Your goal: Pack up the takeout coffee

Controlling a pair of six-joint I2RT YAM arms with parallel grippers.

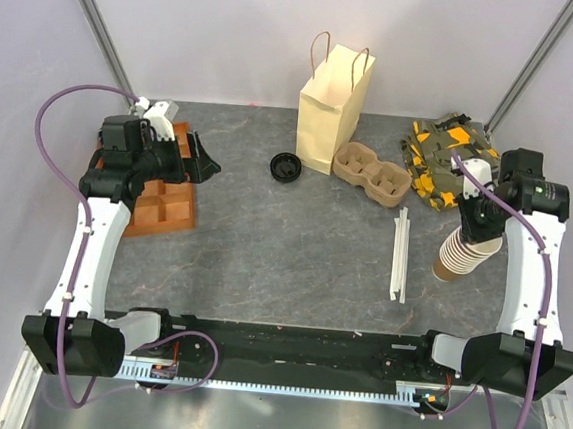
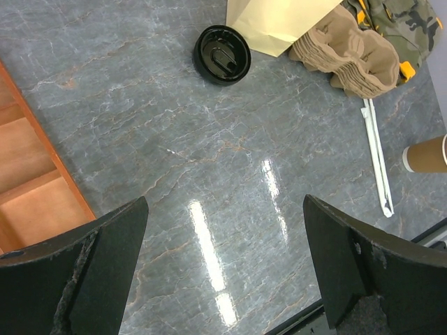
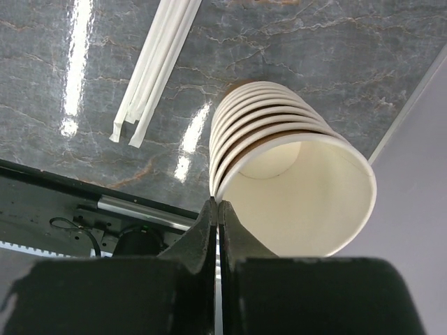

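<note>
Near the right edge of the grey marbled table, a stack of nested paper cups, brown outside with white rims, stands upright. Its foot is on the surface and its mouth faces straight up, below the right claw. That claw's tips are pressed together right at the rim of the uppermost cup. Whether the paper wall is nipped between them cannot be told. The left claw hangs spread wide and empty over bare table, beside the orange compartment tray at the left edge.

The takeout coffee, meaning a brown cup with its lid on, shows in none of the views, so its place cannot be given. A loose round black plastic lid lies toward the far edge, just beside the foot of the upright tan paper bag and well apart from the stack. A moulded pulp cup carrier sits just beside the bag on its right. White paper-wrapped straws lie near the stack, on its left.

Risks, as judged from this position:
- **Several cups lifting together:** the cups nest tightly, so a pull on the top one may bring others with it.
- **Stack going over:** it stands close to the right edge, so a sideways tug could tip it against the side wall.
- **Damaged rim:** a hard pinch on thin paper may crease the rim, and the lid would then seat poorly.
- **Bag tipping:** the bag is light and tall, and a nudge at its mouth could topple it.
</note>
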